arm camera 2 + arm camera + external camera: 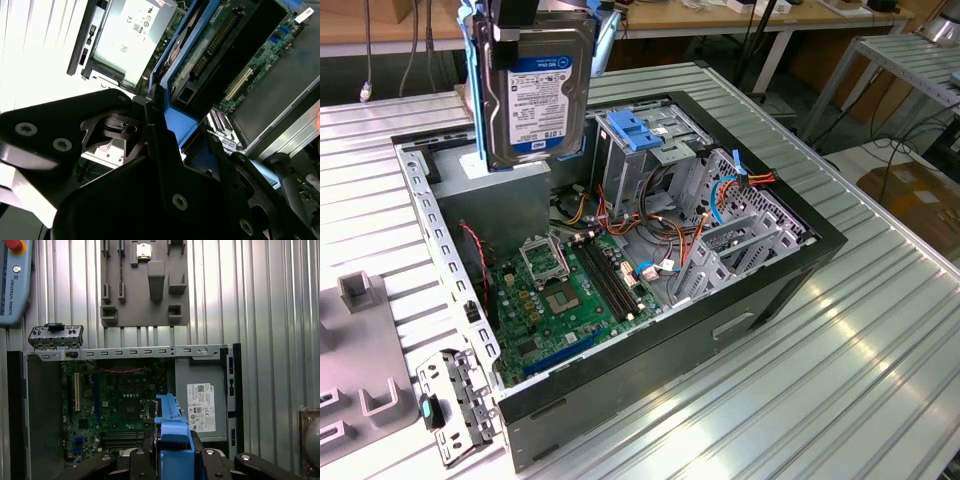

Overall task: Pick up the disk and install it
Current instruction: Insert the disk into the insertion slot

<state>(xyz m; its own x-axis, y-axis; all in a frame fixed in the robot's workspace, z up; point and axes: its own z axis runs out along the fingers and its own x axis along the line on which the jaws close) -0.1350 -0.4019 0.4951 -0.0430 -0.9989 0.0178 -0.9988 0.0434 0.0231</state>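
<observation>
**Desk:** What does the arm have here?

**Photographer:** The black gripper (172,461) is clamped on the flat, dark rectangular disk (540,90) in its bright blue plastic carrier frame. Both wrist views show 1 finger on each side of the frame.

**Desk:** And where is the disk?

**Photographer:** It is in the air, upright, with its label toward the exterior camera. It hangs above the far corner of the open black metal computer case (760,290), which lies on the ribbed aluminium table (860,380).

**Desk:** Which step is that?

**Photographer:** By my reading the pick-up is complete and the carry is in hand. The disk is not yet seated. The grey metal drive cage (655,165), with its light blue ribbed plastic latch (632,130), stands lower, just to the exterior view's right of the disk.

**Desk:** What would seating it call for?

**Photographer:** I judge it needs the carrier squared to the bay's opening. It also needs a path clear of the blue and orange cables (718,200) and the green motherboard (560,290).
</observation>
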